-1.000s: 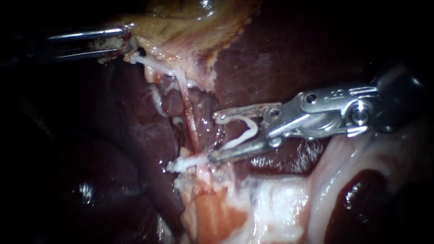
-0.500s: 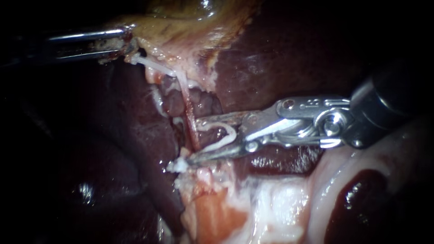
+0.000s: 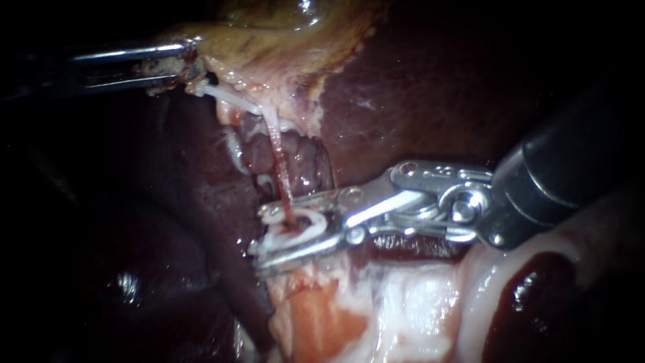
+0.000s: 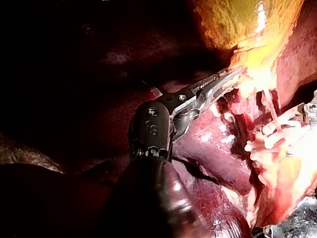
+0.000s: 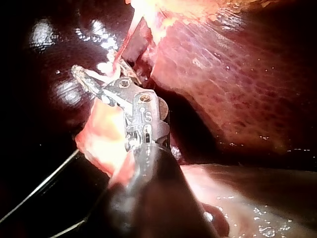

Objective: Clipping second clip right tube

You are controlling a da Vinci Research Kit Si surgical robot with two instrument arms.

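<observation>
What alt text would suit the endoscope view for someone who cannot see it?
The right instrument, entering from the right, holds a white clip in its jaws around a thin red tube. At upper left, the left instrument grips the yellowish gallbladder, with dark liver behind.

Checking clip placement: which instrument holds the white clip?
The right instrument, entering from the right: the white clip sits between its jaws, around the thin red tube. The left instrument grips the gallbladder instead.
</observation>
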